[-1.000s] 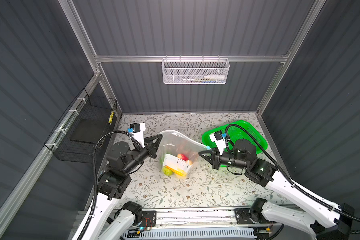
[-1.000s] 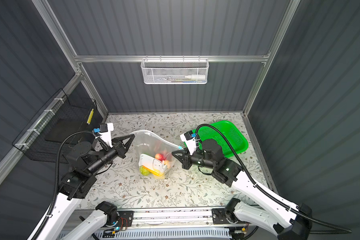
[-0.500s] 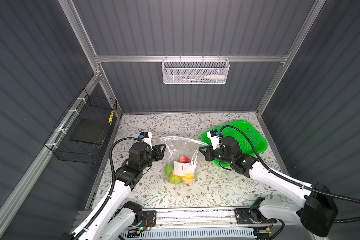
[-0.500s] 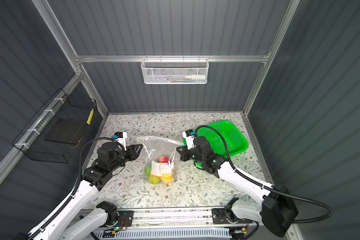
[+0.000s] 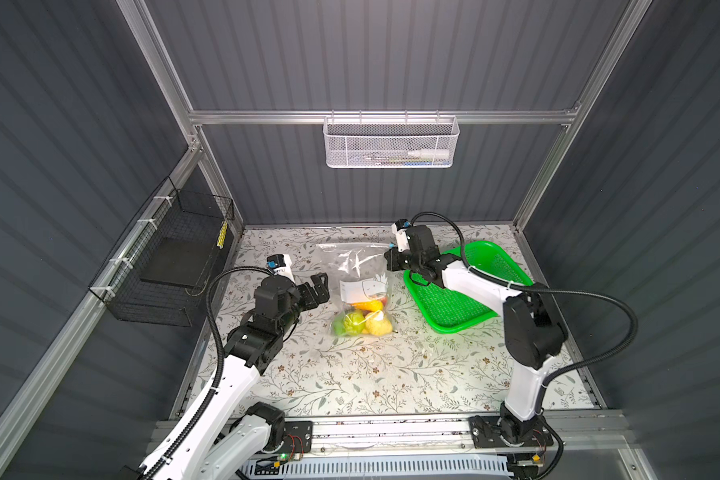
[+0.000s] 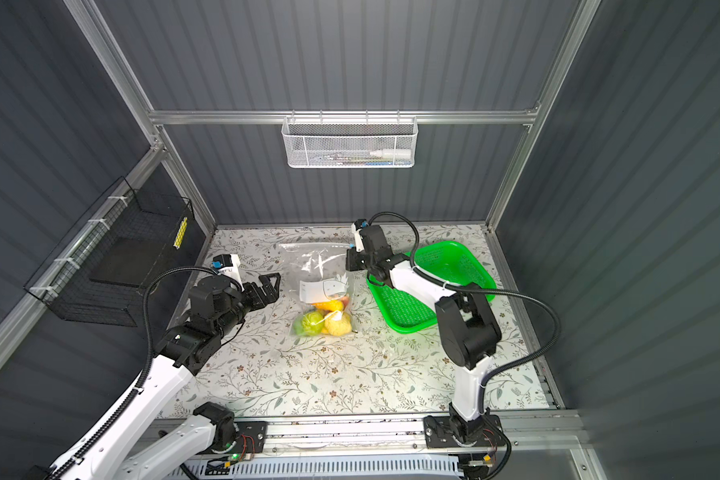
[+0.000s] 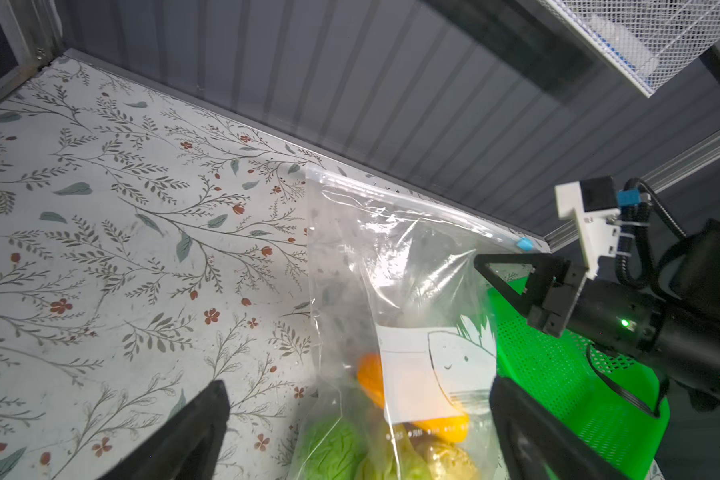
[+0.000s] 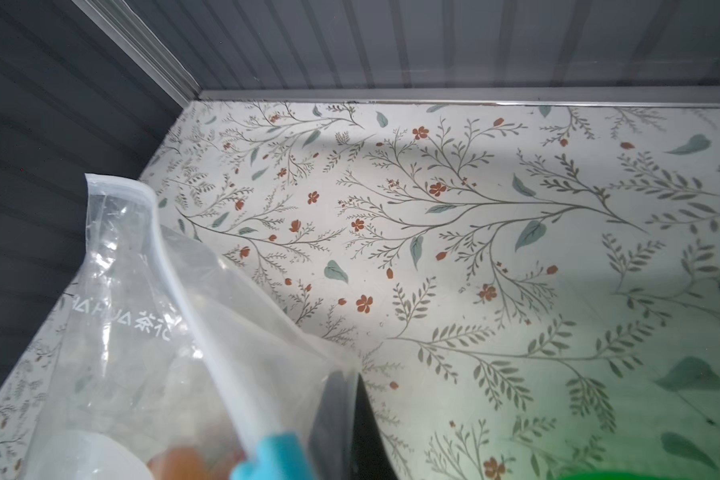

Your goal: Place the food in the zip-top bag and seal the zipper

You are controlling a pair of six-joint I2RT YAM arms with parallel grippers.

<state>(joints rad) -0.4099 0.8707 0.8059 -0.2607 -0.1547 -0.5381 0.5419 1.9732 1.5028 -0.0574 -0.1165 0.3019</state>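
While the right hand (image 5: pixel 388 258) is pinched shut on the clear film at the far right corner of the zip-top bag (image 5: pixel 352 266), the left hand (image 5: pixel 324 286) hangs with jaws wide and empty. It sits just beside the bag's left edge, and both top views show a small gap, so no contact. Bag rests its food end on the table (image 5: pixel 391 374), roughly mid-table, with the zipper (image 5: pixel 352 246) edge held up toward the back wall. Light-blue slider (image 7: pixel 524 244) sits at the right end of the strip, right next to the right hand's fingertips. Strip reads as one flat band in the left wrist view, but I can't tell if it's fully sealed. Food (image 5: pixel 362 320) is inside the bag, bunched at the near end: a green bumpy piece, a yellow bumpy piece, an orange piece, a bit of red behind. White printed card (image 5: pixel 362 286) inside the bag covers the far side of the pile. Green basket (image 5: pixel 445 307) is on the table just right of the bag, with the right arm reaching across it.
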